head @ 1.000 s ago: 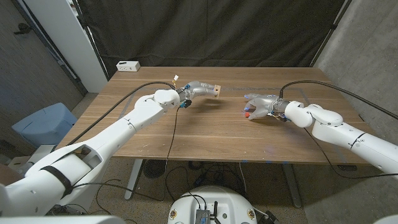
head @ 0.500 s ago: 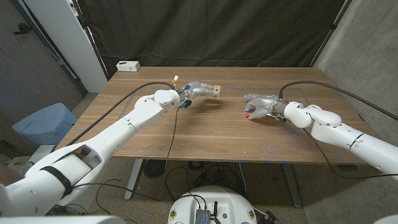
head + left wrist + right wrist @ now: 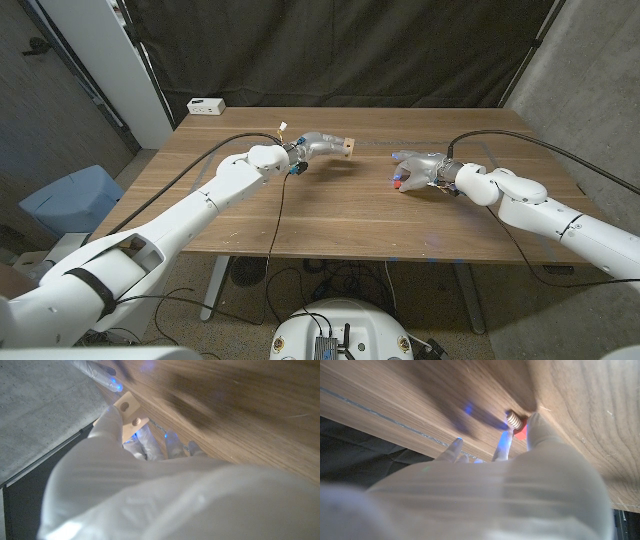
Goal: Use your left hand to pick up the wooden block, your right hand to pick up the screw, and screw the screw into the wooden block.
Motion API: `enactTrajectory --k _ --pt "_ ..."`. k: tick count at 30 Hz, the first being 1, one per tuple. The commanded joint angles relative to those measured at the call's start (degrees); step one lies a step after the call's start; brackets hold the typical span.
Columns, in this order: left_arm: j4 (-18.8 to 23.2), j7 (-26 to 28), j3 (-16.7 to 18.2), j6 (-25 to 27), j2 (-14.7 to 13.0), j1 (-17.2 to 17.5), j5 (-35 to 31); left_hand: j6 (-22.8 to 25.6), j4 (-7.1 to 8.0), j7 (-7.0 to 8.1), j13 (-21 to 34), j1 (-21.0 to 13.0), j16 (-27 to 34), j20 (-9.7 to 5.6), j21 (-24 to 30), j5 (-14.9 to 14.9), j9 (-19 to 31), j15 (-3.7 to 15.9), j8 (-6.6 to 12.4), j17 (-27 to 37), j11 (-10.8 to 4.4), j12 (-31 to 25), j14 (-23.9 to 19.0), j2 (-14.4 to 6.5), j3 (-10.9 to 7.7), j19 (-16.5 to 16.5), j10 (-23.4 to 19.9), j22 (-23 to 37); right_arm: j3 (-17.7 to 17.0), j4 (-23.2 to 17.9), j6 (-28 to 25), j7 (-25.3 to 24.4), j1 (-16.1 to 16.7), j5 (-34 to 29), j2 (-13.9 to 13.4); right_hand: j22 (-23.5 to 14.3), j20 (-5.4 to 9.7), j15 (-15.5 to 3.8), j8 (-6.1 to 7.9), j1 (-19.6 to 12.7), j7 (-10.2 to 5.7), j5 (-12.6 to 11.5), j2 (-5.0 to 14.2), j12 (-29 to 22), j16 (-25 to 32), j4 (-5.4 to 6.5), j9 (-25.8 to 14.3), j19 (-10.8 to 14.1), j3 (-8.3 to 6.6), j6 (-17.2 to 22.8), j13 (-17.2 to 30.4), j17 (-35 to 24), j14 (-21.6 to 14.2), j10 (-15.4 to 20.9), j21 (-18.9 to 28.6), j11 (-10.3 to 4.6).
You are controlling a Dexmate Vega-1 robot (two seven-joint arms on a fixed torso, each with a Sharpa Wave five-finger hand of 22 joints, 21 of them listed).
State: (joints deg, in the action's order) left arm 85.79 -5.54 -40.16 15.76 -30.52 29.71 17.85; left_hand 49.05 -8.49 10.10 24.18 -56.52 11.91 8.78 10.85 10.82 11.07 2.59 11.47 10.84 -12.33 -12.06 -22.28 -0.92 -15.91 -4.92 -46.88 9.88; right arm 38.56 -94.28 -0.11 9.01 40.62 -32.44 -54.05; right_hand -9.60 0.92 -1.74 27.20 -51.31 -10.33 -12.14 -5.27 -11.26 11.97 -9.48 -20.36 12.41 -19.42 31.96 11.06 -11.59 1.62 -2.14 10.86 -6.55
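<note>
My left hand (image 3: 318, 143) holds the small pale wooden block (image 3: 347, 146) above the table's far middle. In the left wrist view the block (image 3: 128, 409) shows a round hole and sits at my fingertips. My right hand (image 3: 420, 168) is low over the table at the right, pinching the screw (image 3: 399, 182) with its red head. The right wrist view shows the screw (image 3: 514, 421) with its threaded shaft and red head between my fingers, close to the wood. Block and screw are well apart.
A white box (image 3: 206, 105) sits at the table's (image 3: 330, 215) far left corner. Black cables run along both arms over the table. A blue bin (image 3: 70, 198) stands on the floor to the left.
</note>
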Motion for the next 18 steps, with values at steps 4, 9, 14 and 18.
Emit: enactTrajectory --k 4,9,14,18 --pt "-0.3 -0.1 0.0 0.2 0.1 -0.1 0.2 0.5 0.21 -0.08 -0.1 0.2 0.3 -0.14 0.2 0.3 0.1 2.31 0.26 0.1 -0.2 0.0 -0.2 -0.4 -0.12 0.2 0.2 0.1 0.5 0.9 0.3 -0.5 -0.5 -0.1 0.6 -0.2 -0.16 -1.91 1.86 -1.1 -0.41 -0.4 0.06 -0.5 0.3 -0.13 -1.0 1.0 -0.82 2.1 0.1 -0.3 -0.7 1.0 0.4 -0.9" --pt "-0.7 -0.2 -0.1 0.1 0.2 -0.3 0.1 0.4 0.18 -0.06 -0.1 0.1 0.2 -0.13 0.2 0.3 0.1 2.31 0.22 0.1 -0.2 0.0 -0.2 -0.4 -0.12 0.2 0.2 0.1 0.6 1.1 0.7 -0.6 -0.7 -0.1 0.7 -0.2 -0.17 -2.34 2.54 -1.4 -0.7 -0.4 0.05 -0.5 0.4 -0.16 -1.4 1.1 -1.04 2.7 0.1 -0.3 -0.9 1.4 0.4 -1.48" --pt "-0.9 -0.3 -0.2 0.1 0.3 -0.4 0.1 0.4 0.18 -0.1 -0.1 0.1 0.3 -0.11 0.2 0.3 0.1 2.28 0.22 0.1 -0.2 0.0 -0.2 -0.4 -0.12 0.2 0.2 0.1 0.7 1.2 0.8 -0.7 -0.7 0.0 0.8 -0.2 -0.17 -2.4 3.21 -1.8 -0.84 -0.4 0.02 -0.5 0.3 -0.18 -1.8 1.2 -1.26 3.3 0.0 -0.3 -1.0 1.7 0.4 -1.6" --pt "-1.1 -0.4 -0.3 -0.1 0.4 -0.5 0.1 0.4 0.19 -0.11 -0.1 0.2 0.3 -0.14 0.2 0.3 0.1 2.29 0.24 0.1 -0.2 0.0 -0.2 -0.4 -0.11 0.2 0.2 0.1 0.6 1.1 0.7 -0.7 -0.6 0.1 0.7 -0.2 -0.14 -2.43 3.49 -2.0 -0.82 -0.3 0.01 -0.5 0.3 -0.19 -2.0 1.3 -1.37 3.4 0.0 -0.3 -1.1 1.8 0.4 -1.5"
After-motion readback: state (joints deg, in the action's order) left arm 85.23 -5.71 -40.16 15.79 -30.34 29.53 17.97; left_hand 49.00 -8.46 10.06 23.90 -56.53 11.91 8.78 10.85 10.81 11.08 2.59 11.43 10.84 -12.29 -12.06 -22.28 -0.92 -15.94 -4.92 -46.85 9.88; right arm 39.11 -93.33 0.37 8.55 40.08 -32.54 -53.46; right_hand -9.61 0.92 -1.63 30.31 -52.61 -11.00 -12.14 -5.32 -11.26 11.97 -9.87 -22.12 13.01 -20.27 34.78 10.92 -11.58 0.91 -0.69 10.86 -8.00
